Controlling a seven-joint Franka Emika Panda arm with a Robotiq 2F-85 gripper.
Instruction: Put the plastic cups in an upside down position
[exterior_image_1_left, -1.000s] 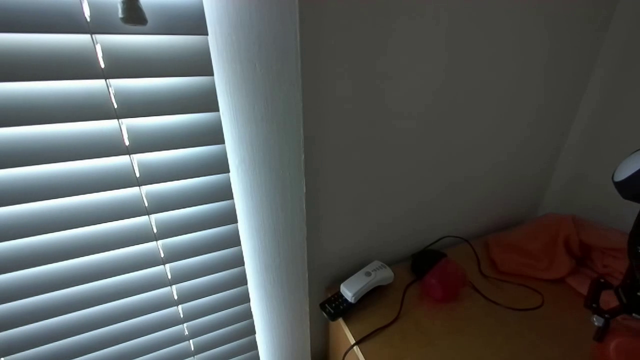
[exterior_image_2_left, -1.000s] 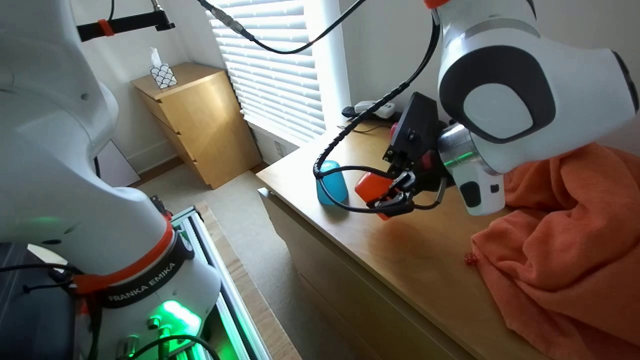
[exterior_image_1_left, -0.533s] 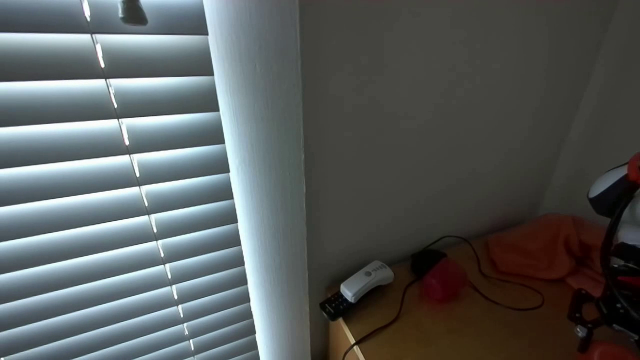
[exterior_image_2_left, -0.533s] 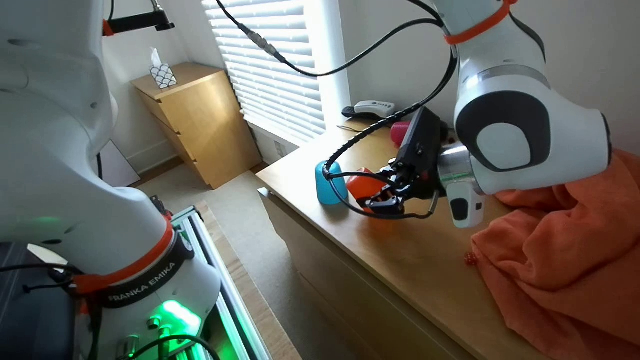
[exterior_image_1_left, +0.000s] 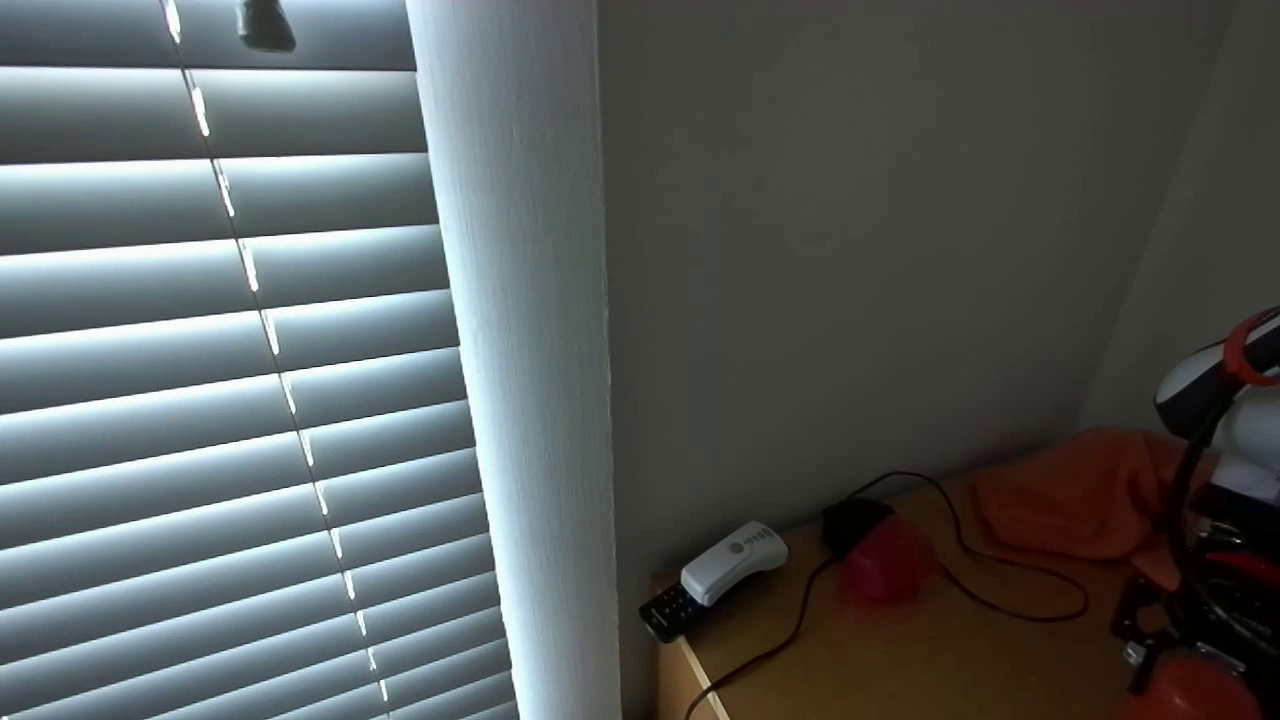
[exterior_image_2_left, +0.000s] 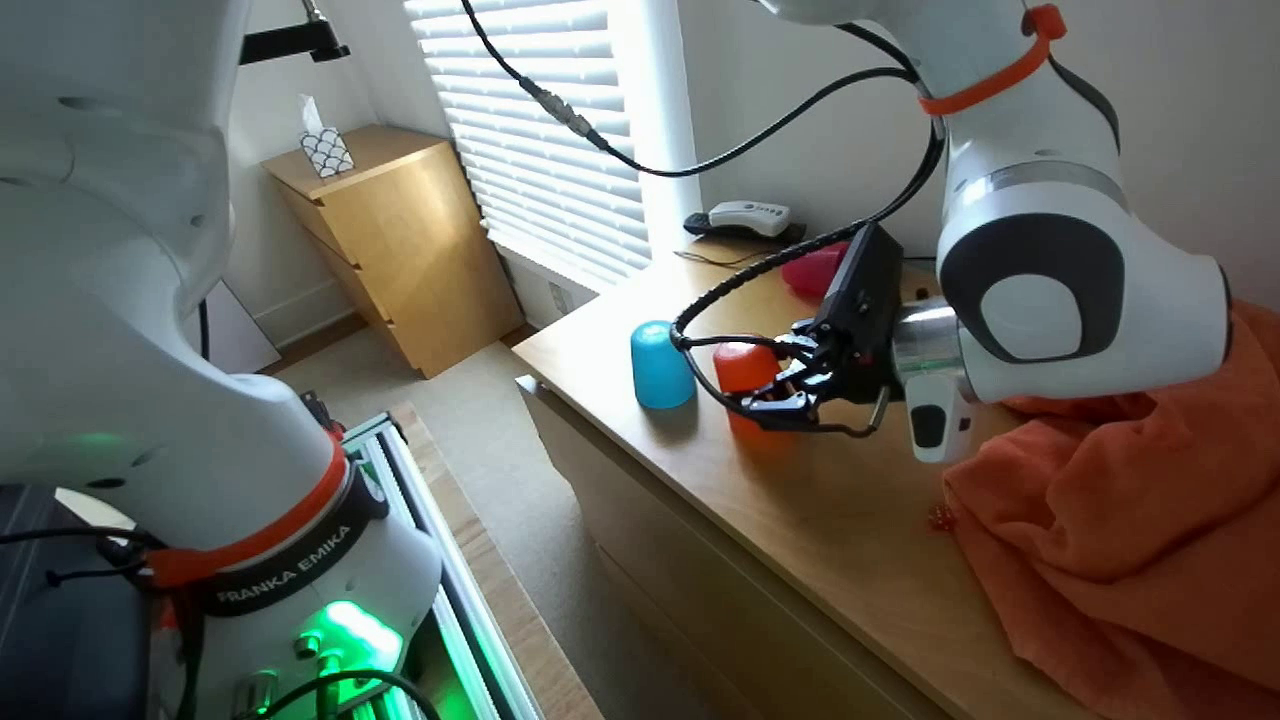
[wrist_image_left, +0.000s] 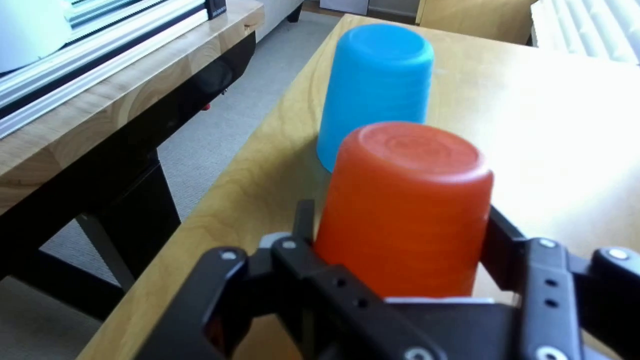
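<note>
Within the last second, the red cup (wrist_image_left: 404, 210) has swung from tilted to base-up, together with the gripper (wrist_image_left: 399, 214). We count three cups: this one; one blue cup (wrist_image_left: 377, 82), standing base-up just beside it on the tabletop (exterior_image_2_left: 830, 505); and one pink cup (exterior_image_1_left: 888, 562), orientation unclear, near one white device (exterior_image_1_left: 735, 563). We also count one gripper and one cloth (exterior_image_2_left: 1120, 500). Jaws stand partly spread, one finger on each side of the red cup; we cannot tell whether both press against it. Its rim is hidden behind the gripper.
</note>
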